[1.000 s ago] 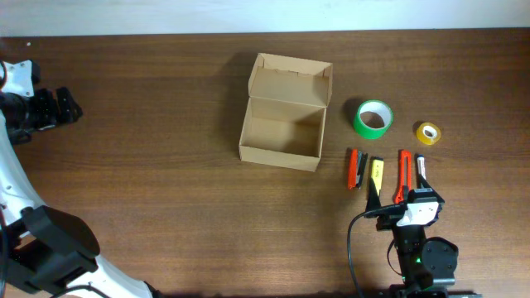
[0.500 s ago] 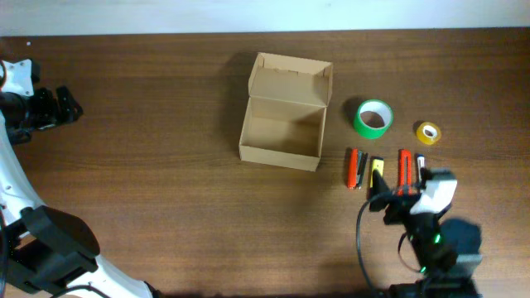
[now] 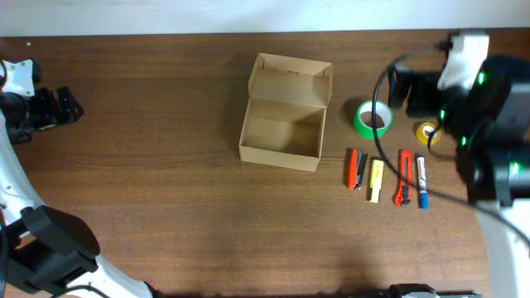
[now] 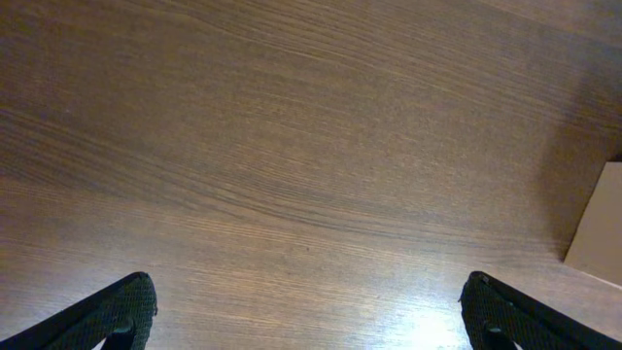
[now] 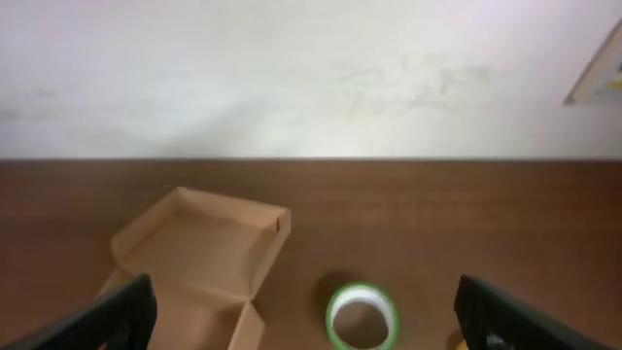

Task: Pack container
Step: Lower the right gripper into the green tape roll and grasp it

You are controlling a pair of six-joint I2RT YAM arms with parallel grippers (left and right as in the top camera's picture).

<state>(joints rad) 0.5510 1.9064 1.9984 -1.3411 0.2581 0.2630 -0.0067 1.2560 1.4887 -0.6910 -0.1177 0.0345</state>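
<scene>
- Since a second earlier, right gripper (image 5: pixel 303 297) had swung from 6 o'clock of the tool row (image 3: pixel 402 178) to hover near the green tape roll (image 3: pixel 373 119); nothing else shifted.
- Both grippers gaped fully, empty; left gripper (image 4: pixel 306 303) hung over bare desk (image 3: pixel 166 190).
- Container (image 3: pixel 281 124) sat open mid-desk, at 9 o'clock of the roll.
- Risk: a hurried descent could nudge that roll away or clip the yellow roll (image 3: pixel 427 132).

Overhead, low wrist views; shared container (image 3: pixel 281 134)
</scene>
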